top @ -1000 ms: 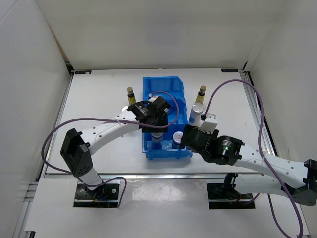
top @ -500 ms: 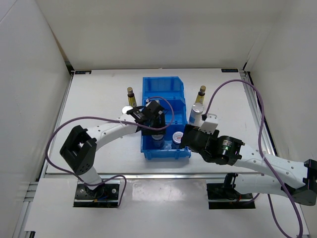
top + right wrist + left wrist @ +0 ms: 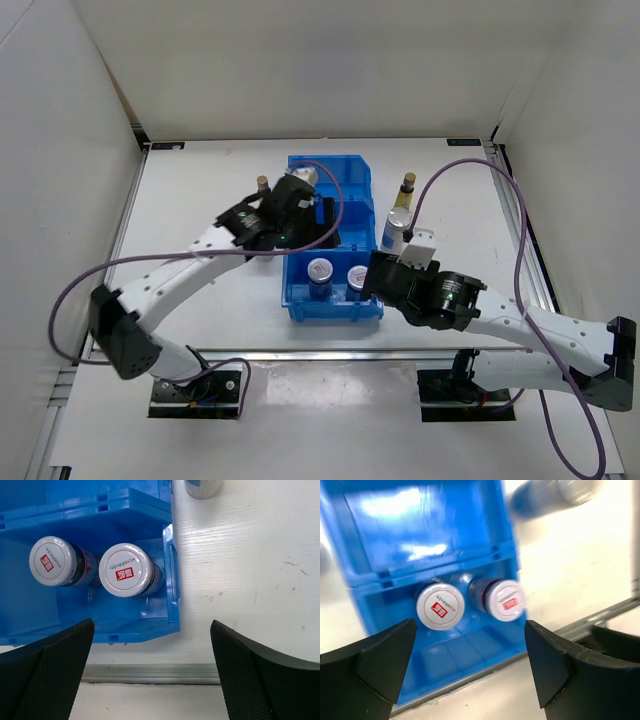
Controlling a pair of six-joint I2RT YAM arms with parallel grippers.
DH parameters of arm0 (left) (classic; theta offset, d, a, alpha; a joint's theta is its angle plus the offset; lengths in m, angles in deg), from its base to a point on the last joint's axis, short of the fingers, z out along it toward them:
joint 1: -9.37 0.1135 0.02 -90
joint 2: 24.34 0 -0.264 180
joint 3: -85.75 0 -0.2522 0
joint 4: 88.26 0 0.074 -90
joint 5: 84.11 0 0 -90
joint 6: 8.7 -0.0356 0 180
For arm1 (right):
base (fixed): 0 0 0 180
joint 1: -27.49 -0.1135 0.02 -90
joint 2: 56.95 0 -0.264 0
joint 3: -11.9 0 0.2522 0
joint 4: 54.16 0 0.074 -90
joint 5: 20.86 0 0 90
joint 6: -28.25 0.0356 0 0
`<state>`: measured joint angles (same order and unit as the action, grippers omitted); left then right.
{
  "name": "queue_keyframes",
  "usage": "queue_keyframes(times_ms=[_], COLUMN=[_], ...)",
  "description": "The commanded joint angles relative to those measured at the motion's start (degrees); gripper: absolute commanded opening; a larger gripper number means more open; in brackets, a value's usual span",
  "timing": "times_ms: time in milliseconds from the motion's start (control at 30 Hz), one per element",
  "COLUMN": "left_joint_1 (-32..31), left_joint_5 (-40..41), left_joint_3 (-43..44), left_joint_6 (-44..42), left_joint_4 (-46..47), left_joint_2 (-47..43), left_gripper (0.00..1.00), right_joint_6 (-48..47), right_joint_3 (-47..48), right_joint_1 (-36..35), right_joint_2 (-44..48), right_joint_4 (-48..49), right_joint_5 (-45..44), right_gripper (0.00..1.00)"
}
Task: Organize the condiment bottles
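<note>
Jaws on both arms stand wide and empty. I see my left gripper (image 3: 470, 624) over the blue bin (image 3: 330, 175), arm stretched diagonally from its base; my right gripper (image 3: 152, 627) hangs above the bin's near right corner, elbow bent. The left red-marked jar (image 3: 320, 270) and right red-marked jar (image 3: 356, 277) stand side by side in the nearest compartment

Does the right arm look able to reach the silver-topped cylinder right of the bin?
Probably yes. The silver-topped cylinder stands upright just beyond the right gripper, whose jaws are open, and nothing lies between them.
</note>
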<state>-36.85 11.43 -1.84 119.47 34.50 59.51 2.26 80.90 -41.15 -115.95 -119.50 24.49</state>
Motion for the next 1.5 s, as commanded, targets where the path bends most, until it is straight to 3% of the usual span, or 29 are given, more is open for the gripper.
queue_keyframes(times_ms=[0,200,333,367,467,700,833,1133,1200,1467], left_joint_1=[0.94,8.22,14.3,14.92,15.54,19.4,22.12,23.98,23.98,23.98], left_joint_5=[5.96,21.25,23.63,23.64,26.63,25.58,23.38,20.12,20.12,20.12], left_joint_3=[4.05,-1.55,-10.95,-12.63,-17.58,-16.16,-15.63,-15.63,-15.63,-15.63], left_joint_6=[-4.41,-10.75,-11.98,-11.98,-10.93,-12.25,-12.77,-13.3,-13.82,-13.83], left_joint_4=[-6.95,-12.68,-12.68,-12.68,-11.26,-11.8,-10.66,-10.04,-10.04,-10.04], left_joint_2=[-9.48,-22.05,-28.47,-29.96,-30.5,-26.99,-25.76,-23.83,-23.82,-22.68], left_gripper=[1.0,1.0,1.0,1.0,1.0,1.0,1.0,1.0,1.0,1.0], right_joint_6=[-0.8,-7.66,-19.07,-26.67,-39.63,-48.0,-49.07,-50.3,-50.3,-50.3], right_joint_3=[4.25,14.0,14.01,14.01,12.61,17.35,17.35,20.34,21.83,22.36], right_joint_1=[-0.18,0.61,3.33,5.95,15.09,35.92,38.67,43.77,45.08,45.7], right_joint_2=[-1.11,-4.18,-2.88,-1.74,-0.41,-12.69,-17.19,-29.05,-31.52,-32.15], right_joint_4=[-2.3,-11.87,-8.04,-5.23,5.49,13.06,17.19,19.58,19.58,19.58], right_joint_5=[-2.47,-8.78,-14.77,-13.99,-6.81,18.78,27.32,32.42,33.48,36.03], right_gripper=[1.0,1.0,1.0,1.0,0.99,0.96,0.98,1.0,0.95,0.41])
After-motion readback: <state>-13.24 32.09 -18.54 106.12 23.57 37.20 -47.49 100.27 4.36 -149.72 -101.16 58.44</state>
